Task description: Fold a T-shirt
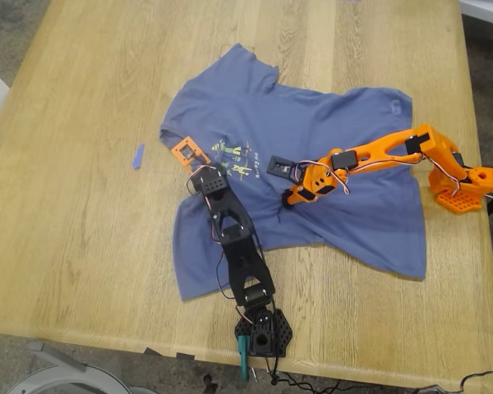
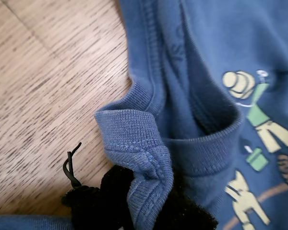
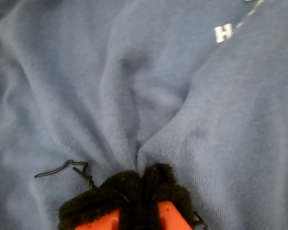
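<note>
Exterior view: the T-shirt (image 1: 312,164) lies spread out, slightly wrinkled, print up, on the wooden surface (image 1: 66,230). My first gripper (image 1: 185,153), on the black arm, has its jaws clenched on the ribbed collar (image 2: 134,139). My second gripper (image 1: 289,199), on the orange arm, has its jaws pinched on a fold of chest fabric. A blue scrap (image 1: 137,156) lies apart, toward the exterior view's left.

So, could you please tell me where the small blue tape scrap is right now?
The blue tape scrap lies on the bare wooden table, toward the exterior view's left, just beyond the collar edge of the T-shirt and apart from it.
</note>
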